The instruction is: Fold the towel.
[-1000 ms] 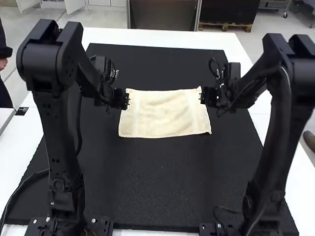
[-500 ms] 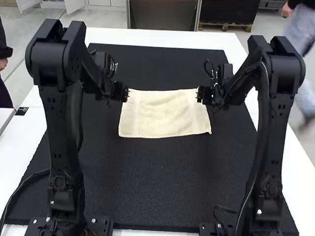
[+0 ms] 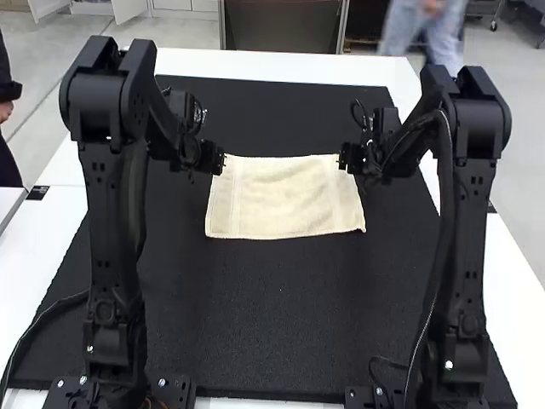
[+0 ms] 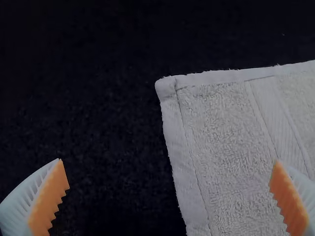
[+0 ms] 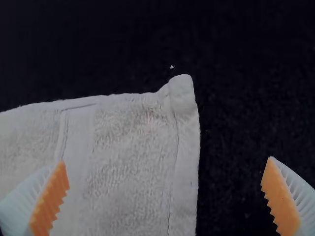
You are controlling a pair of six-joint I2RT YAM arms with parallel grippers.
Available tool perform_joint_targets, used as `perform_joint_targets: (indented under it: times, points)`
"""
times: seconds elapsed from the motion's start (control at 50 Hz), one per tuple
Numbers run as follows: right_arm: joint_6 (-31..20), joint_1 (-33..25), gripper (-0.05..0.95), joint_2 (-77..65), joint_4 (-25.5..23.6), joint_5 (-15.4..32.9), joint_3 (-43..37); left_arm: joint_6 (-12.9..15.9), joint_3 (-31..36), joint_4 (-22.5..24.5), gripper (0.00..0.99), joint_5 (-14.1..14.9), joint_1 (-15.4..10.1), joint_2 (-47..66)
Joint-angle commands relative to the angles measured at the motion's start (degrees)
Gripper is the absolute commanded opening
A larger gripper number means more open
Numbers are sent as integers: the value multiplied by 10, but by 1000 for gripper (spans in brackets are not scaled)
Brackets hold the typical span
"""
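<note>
"Where is the towel on your feed?"

"I have the towel (image 3: 285, 198) spread on the black mat (image 3: 255, 315), cream-coloured, with its far edge running between my two grippers. The mat sits on the white table (image 3: 255, 61)."

"And your left hand?"

"The left gripper (image 3: 223, 162) is at the towel's far left corner. On its wrist camera the fingers stand wide apart, white and ribbed, with toothed orange pads (image 4: 51, 194). One finger appears over the terry, the other over the mat. It has hold of nothing."

"Can you see that corner properly?"

"Yes, my left wrist feed gives me the hemmed corner (image 4: 166, 87) and a smooth woven band (image 4: 278, 113) across the cloth. The hem looks flat there."

"What about the right?"

"The right gripper (image 3: 341, 159) is at the far right corner. Its fingers are spread wide too, with a broad gap between the orange pads (image 5: 51, 196), and it is empty. Again I see one finger over cloth and one over mat."

"Same kind of corner?"

"This right corner (image 5: 181, 84) is a bit puckered, pushed up into a small rounded peak. A tiny pale speck (image 5: 172, 67) lies on the mat just beside it."

"Are the fingertips touching the towel?"

"From where I sit, I can't tell for either one."
</note>
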Motion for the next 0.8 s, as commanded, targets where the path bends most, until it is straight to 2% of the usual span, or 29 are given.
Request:
perform_joint_targets:
  times: [0.0,0.42,0.64,0.78]
  points:
    - [4,5,910,15,4,-7,37,5,25,2,956,9,-2,12]
    - [6,8,910,66,-12,-11,103,5,72,-13,954,9,-2,58]
    - [6,13,908,80,-24,-11,121,5,87,-15,949,9,-10,70]
    - [2,18,907,86,-33,-10,126,5,96,-18,903,9,-17,79]
